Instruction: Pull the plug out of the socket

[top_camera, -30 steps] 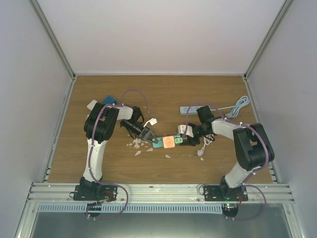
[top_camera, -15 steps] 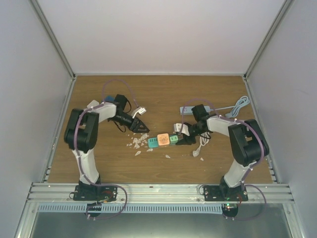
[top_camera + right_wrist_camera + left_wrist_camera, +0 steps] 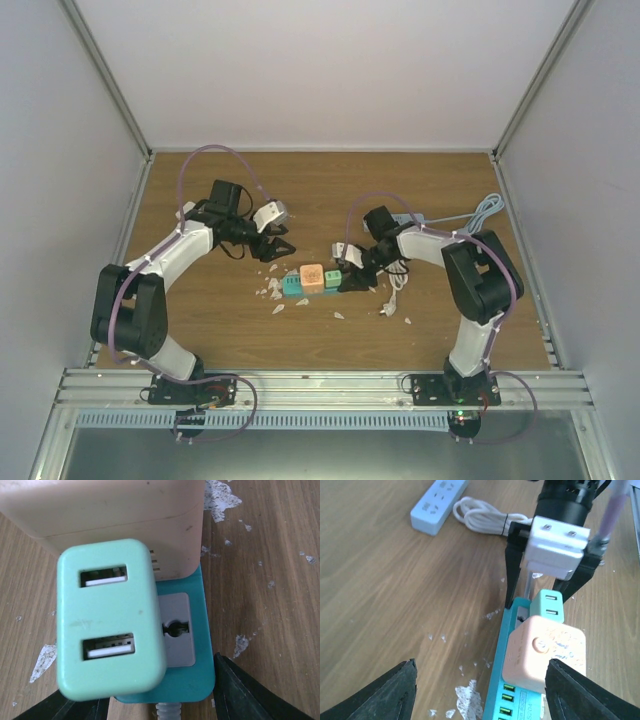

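The teal power strip (image 3: pixel 496 685) has slid left since half a second ago, carried by the right gripper (image 3: pixel 346 276) clamped astride its cable end. One finger (image 3: pixel 235 690) lies against its side; the other is hidden under the mint USB charger (image 3: pixel 107 630). That charger and the peach cube plug (image 3: pixel 545 652) remain seated on the strip. The left gripper (image 3: pixel 270 246) has backed off up-left of the strip, jaws wide, empty.

The wooden table (image 3: pixel 200 330) carries a teal socket strip (image 3: pixel 291 286) lying flat near its centre. White flakes (image 3: pixel 275 295) are scattered around the strip. A light-blue power strip (image 3: pixel 418 216) lies toward the rear right, with a coiled cable (image 3: pixel 488 210) at its right. A bundled white cable (image 3: pixel 485 520) lies between the two strips.
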{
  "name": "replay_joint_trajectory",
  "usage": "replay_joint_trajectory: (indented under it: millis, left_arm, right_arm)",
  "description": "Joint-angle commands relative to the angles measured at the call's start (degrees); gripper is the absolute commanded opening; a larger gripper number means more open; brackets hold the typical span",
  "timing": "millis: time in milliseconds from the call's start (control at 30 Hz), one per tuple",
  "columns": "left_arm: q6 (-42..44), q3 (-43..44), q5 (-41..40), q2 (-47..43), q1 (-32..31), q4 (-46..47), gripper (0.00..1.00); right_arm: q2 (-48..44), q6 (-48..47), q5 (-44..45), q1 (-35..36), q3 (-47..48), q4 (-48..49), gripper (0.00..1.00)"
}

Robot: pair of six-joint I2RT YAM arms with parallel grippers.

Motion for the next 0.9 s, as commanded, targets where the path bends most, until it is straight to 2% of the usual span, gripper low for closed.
replay_joint_trajectory:
  millis: [0, 333, 433, 567, 733, 867]
  left_arm:
    - [5.18, -0.02, -0.7, -2.8, -1.43, 2.58, 0.71]
    - [14.06, -0.19, -0.83, -4.61, -1.86, -1.86, 0.71]
    - [17.09, 0.49, -1.43, -5.11, -1.89, -4.12, 0.71]
    - [18.02, 1.36, -3.83, -5.24, -1.91, -5.25, 0.72]
    - [20.07, 2.49, -4.17, -5.77, -2.98, -8.18, 0.72]
    - [21.1, 2.47, -7.7, -6.29, -6.86, -9.1, 0.73]
  right_arm:
    - [1.99, 5.57, 2.54, 1.8, 2.85, 0.58, 0.5]
    - [5.56, 14.45, 3.3, 8.03, 7.39, 6.24, 0.5]
    - [6.26, 16.11, 2.51, 8.32, 8.53, 7.46, 0.61]
    - [4.08, 16.24, 0.14, 8.16, 4.11, 12.13, 0.74]
    - [1.62, 16.68, -2.24, 6.75, -1.06, 17.51, 0.83]
    - [-0.48, 19.47, -4.49, 3.78, -3.32, 21.22, 0.88]
